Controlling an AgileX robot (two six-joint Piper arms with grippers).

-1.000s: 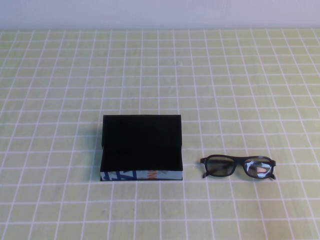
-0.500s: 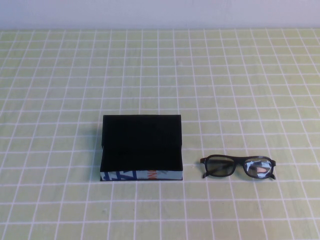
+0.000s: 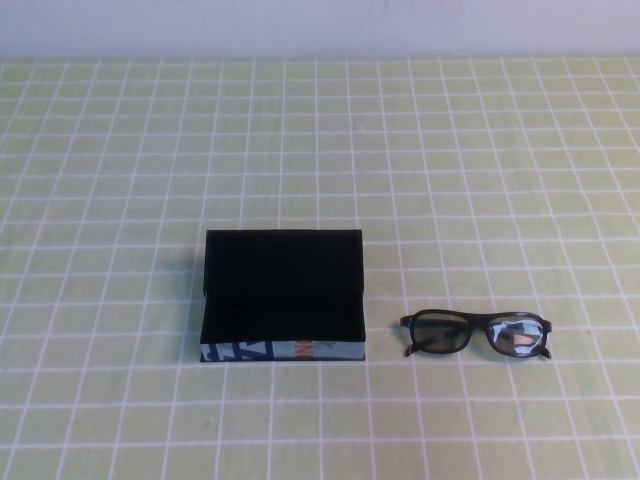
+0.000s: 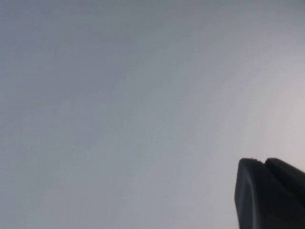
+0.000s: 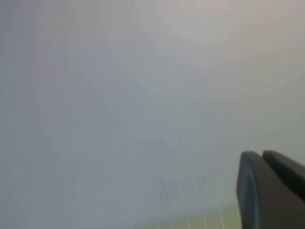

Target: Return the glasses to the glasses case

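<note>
The glasses case is a black box on the yellow-green checked cloth, left of centre, its white side with blue and orange print facing me. The glasses, black-framed with reflective lenses, lie on the cloth just right of the case, apart from it. Neither arm shows in the high view. My left gripper shows only in its wrist view, fingers pressed together, facing a blank grey wall. My right gripper shows likewise in its wrist view, fingers together, with nothing held.
The checked tablecloth covers the whole table up to a pale wall at the back. A sliver of the cloth shows at the lower edge of the right wrist view.
</note>
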